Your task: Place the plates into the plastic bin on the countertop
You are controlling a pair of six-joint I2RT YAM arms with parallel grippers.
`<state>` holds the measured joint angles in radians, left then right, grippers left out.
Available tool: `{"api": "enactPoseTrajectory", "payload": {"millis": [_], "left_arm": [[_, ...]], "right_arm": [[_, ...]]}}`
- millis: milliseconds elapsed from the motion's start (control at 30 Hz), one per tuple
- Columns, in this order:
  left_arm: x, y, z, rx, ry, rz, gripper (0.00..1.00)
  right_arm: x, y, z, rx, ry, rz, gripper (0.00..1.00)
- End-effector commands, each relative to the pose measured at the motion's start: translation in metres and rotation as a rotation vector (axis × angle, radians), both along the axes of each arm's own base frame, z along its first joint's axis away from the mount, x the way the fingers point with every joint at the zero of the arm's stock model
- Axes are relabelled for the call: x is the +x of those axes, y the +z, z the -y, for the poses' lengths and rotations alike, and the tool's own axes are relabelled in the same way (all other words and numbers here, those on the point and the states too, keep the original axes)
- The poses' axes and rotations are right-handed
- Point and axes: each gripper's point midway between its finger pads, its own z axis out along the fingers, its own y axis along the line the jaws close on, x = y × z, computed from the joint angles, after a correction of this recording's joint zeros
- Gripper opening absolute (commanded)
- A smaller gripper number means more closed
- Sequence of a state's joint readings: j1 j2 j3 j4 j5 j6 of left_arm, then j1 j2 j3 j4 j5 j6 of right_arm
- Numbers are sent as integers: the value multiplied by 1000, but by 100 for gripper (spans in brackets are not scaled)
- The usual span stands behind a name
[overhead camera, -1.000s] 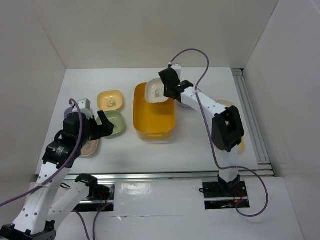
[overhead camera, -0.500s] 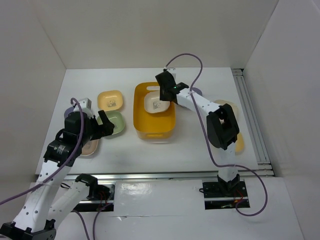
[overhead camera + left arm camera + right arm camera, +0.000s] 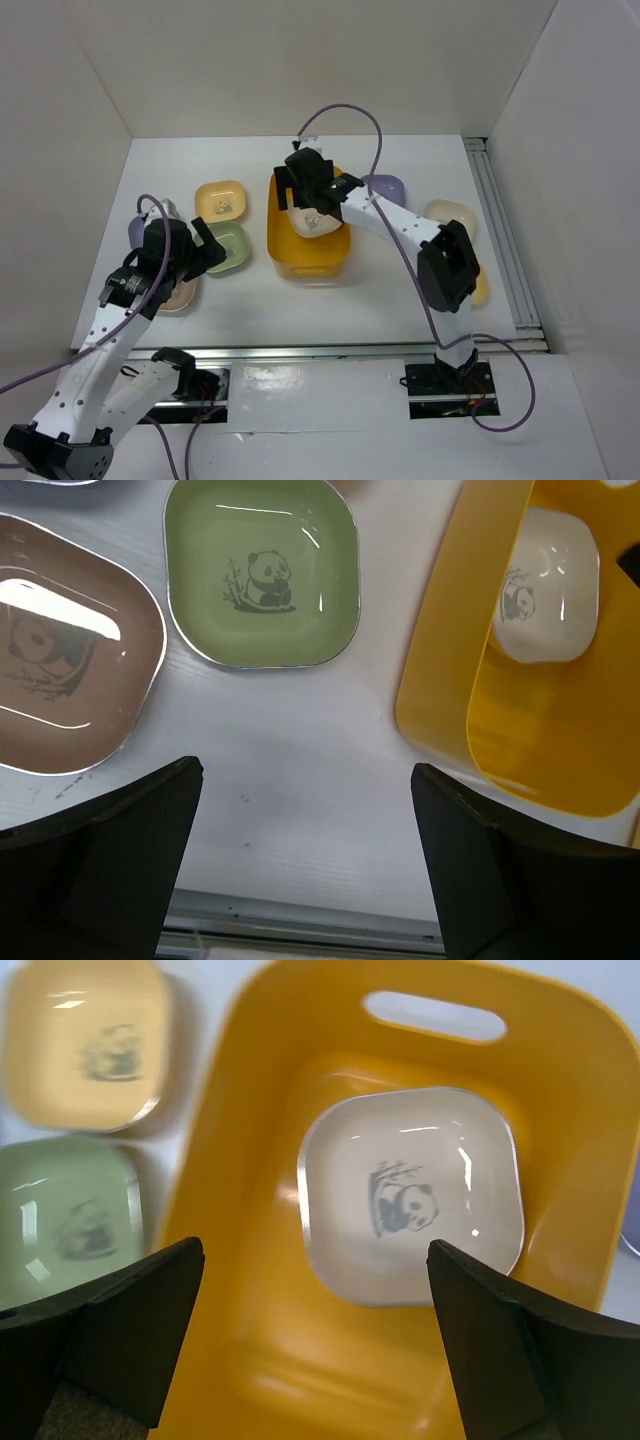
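Observation:
The orange-yellow plastic bin (image 3: pixel 300 262) stands mid-countertop with one cream plate (image 3: pixel 316 222) lying inside it. My right gripper (image 3: pixel 300 195) hovers open above the bin, and the cream plate (image 3: pixel 412 1195) lies free below its spread fingers. My left gripper (image 3: pixel 212 250) is open and empty, well above the countertop between the green plate (image 3: pixel 262 585) and the bin (image 3: pixel 520 750). A brownish-pink plate (image 3: pixel 65 660) lies to its left. A yellow plate (image 3: pixel 221 200) lies behind the green plate (image 3: pixel 228 248).
A purple plate (image 3: pixel 385 187), a cream plate (image 3: pixel 452 213) and a yellow plate (image 3: pixel 480 285) lie to the right of the bin, partly behind the right arm. Another purple plate (image 3: pixel 137 230) peeks out at far left. White walls enclose the countertop; a metal rail (image 3: pixel 505 240) runs along its right edge.
My right gripper swung left over the bin, opened and let the cream plate drop inside. The left arm shifted slightly and stayed open.

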<state>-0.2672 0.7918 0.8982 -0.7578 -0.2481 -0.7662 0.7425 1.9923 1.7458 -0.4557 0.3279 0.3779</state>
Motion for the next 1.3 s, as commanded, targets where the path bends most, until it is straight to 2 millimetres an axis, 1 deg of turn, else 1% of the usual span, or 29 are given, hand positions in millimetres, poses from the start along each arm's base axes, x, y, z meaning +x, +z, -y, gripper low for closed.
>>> {"api": "enactPoseTrajectory", "payload": {"millis": [0, 33, 67, 100, 133, 167, 200, 233, 267, 333, 367, 400, 433, 500, 600, 633, 700, 733, 767, 800, 833, 867, 900, 1000, 1033, 1100, 1133, 1233, 1267], "left_arm": [[9, -7, 3, -68, 78, 15, 99], [11, -17, 4, -68, 86, -10, 99], [14, -22, 4, -65, 87, -19, 99], [21, -22, 5, -70, 101, -6, 99], [25, -31, 1, -50, 134, -38, 99], [28, -35, 0, -40, 141, -48, 99], [30, -41, 1, -49, 157, -69, 99], [33, -45, 1, -46, 172, -78, 99], [36, -53, 4, -36, 164, -104, 97], [40, -63, 7, -37, 186, -123, 97], [41, -68, 8, -30, 194, -136, 96], [44, -75, 9, -36, 211, -157, 96], [49, -77, 8, -30, 219, -149, 95], [54, -87, 11, -38, 238, -169, 91], [64, -99, 14, -34, 239, -178, 88], [65, -113, 16, -24, 235, -218, 88], [79, -110, 23, -34, 212, -206, 88], [84, -110, 25, -35, 212, -203, 88], [91, -109, 26, -26, 200, -199, 88], [96, -104, 28, -26, 189, -178, 88], [102, -104, 30, -15, 157, -165, 88], [109, -97, 28, -13, 152, -139, 90], [116, -96, 34, -31, 118, -140, 91], [130, -92, 27, -10, 94, -134, 93], [132, -99, 25, -3, 86, -147, 93], [140, -96, 24, 5, 70, -137, 94], [144, -97, 21, 2, 80, -130, 94], [154, -106, 18, -5, 63, -129, 94], [155, -116, 20, -1, 50, -149, 94]], "right_arm": [[-22, 125, -1, 168, 51, 242, 100], [-31, 123, 1, 173, 62, 245, 100], [-37, 128, 7, 170, 67, 255, 100], [-50, 151, 11, 202, 91, 295, 100], [-58, 156, 11, 211, 109, 312, 100], [-66, 145, 16, 199, 122, 290, 100], [-78, 159, 19, 216, 140, 321, 100], [-86, 158, 19, 222, 160, 317, 100], [-92, 158, 25, 227, 160, 322, 100], [-98, 155, 30, 224, 173, 324, 100], [-101, 145, 33, 210, 173, 310, 100], [-103, 142, 35, 207, 174, 306, 100], [-106, 142, 36, 205, 187, 308, 100], [-108, 130, 36, 192, 199, 285, 100], [-111, 123, 37, 186, 208, 272, 100], [-112, 123, 37, 186, 208, 272, 100], [-117, 113, 38, 167, 222, 260, 100], [-118, 114, 39, 174, 222, 268, 100], [-119, 109, 39, 167, 222, 260, 100], [-119, 109, 39, 167, 222, 260, 100], [-120, 113, 41, 173, 222, 266, 100], [-120, 113, 41, 166, 226, 270, 100], [-121, 107, 42, 153, 227, 256, 100], [-120, 107, 44, 149, 218, 260, 100], [-121, 106, 46, 142, 222, 263, 100], [-118, 106, 49, 140, 213, 264, 100], [-119, 101, 50, 133, 213, 256, 100], [-119, 101, 50, 133, 213, 256, 100], [-119, 101, 50, 133, 213, 256, 100]]}}
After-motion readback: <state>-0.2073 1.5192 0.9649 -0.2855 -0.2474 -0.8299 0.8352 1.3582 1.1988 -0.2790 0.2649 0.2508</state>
